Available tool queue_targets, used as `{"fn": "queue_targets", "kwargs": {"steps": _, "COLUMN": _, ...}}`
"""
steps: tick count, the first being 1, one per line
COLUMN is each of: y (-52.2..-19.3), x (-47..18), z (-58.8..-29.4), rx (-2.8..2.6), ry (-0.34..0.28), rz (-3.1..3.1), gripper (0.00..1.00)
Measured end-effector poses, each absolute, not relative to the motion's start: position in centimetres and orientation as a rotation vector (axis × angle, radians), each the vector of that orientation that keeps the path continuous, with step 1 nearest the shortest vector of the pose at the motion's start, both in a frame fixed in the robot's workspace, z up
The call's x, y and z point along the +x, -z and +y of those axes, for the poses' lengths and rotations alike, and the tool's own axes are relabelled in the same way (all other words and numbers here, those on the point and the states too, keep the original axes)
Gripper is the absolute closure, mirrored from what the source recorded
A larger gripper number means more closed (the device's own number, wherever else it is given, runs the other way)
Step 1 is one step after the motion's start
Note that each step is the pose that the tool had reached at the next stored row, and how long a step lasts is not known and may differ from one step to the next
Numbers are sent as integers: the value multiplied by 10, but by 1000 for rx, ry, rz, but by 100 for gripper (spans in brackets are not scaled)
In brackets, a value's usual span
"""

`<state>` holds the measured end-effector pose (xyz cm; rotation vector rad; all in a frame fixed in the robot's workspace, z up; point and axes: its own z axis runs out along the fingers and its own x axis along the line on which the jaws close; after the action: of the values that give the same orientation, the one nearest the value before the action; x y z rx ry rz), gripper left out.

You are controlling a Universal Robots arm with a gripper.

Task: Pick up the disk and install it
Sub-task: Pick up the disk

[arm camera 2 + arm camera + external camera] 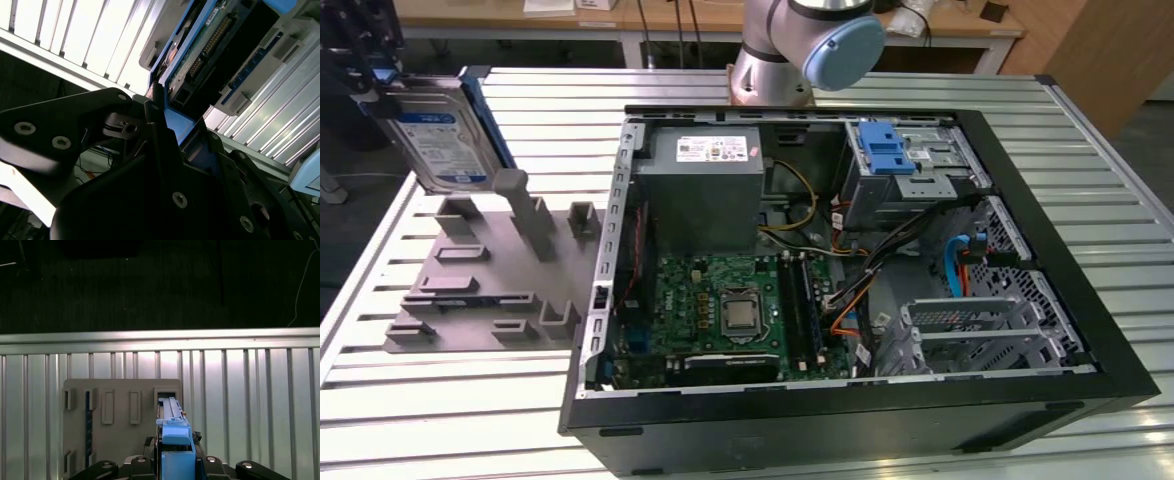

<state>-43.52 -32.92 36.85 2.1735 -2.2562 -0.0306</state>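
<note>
Claw [176, 464] clamped on the disk [440, 140], hanging above the grey holder [480, 290]; you risk it tilting in this edge grip and striking the computer case [854, 405] wall.

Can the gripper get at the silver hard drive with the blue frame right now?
Probably yes: the gripper looks closed on the silver hard drive, which stands upright, nothing between them.
</note>
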Motion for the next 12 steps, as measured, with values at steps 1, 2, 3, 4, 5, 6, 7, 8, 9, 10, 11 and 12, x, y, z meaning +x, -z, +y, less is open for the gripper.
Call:
{"fn": "queue_targets", "kwargs": {"steps": 1, "y": -370, "x": -435, "z": -329, "rx": 2174, "ry": 31, "rz": -2256, "gripper": 64}}
{"fn": "queue_targets", "kwargs": {"steps": 2, "y": -372, "x": -435, "z": -329, "rx": 2174, "ry": 31, "rz": -2256, "gripper": 64}}
{"fn": "queue_targets", "kwargs": {"steps": 3, "y": -374, "x": -435, "z": -329, "rx": 2174, "ry": 31, "rz": -2256, "gripper": 64}}
{"fn": "queue_targets", "kwargs": {"steps": 4, "y": -376, "x": -435, "z": -329, "rx": 2174, "ry": 30, "rz": -2256, "gripper": 64}}
{"fn": "queue_targets", "kwargs": {"steps": 5, "y": -377, "x": -435, "z": -329, "rx": 2174, "ry": 31, "rz": -2256, "gripper": 64}}
{"fn": "queue_targets", "kwargs": {"steps": 6, "y": -379, "x": -435, "z": -329, "rx": 2174, "ry": 31, "rz": -2256, "gripper": 64}}
{"fn": "queue_targets", "kwargs": {"steps": 7, "y": -380, "x": -435, "z": -329, "rx": 2174, "ry": 30, "rz": -2256, "gripper": 64}}
{"fn": "queue_targets", "kwargs": {"steps": 8, "y": -380, "x": -435, "z": -329, "rx": 2174, "ry": 30, "rz": -2256, "gripper": 64}}
{"fn": "queue_targets", "kwargs": {"steps": 9, "y": -381, "x": -435, "z": -329, "rx": 2174, "ry": 31, "rz": -2256, "gripper": 64}}
{"fn": "queue_targets", "kwargs": {"steps": 10, "y": -382, "x": -435, "z": -329, "rx": 2173, "ry": 31, "rz": -2256, "gripper": 64}}
{"fn": "queue_targets", "kwargs": {"steps": 11, "y": -383, "x": -435, "z": -329, "rx": 2174, "ry": 31, "rz": -2256, "gripper": 64}}
{"fn": "queue_targets", "kwargs": {"steps": 12, "y": -384, "x": -435, "z": -329, "rx": 2174, "ry": 30, "rz": -2256, "gripper": 64}}
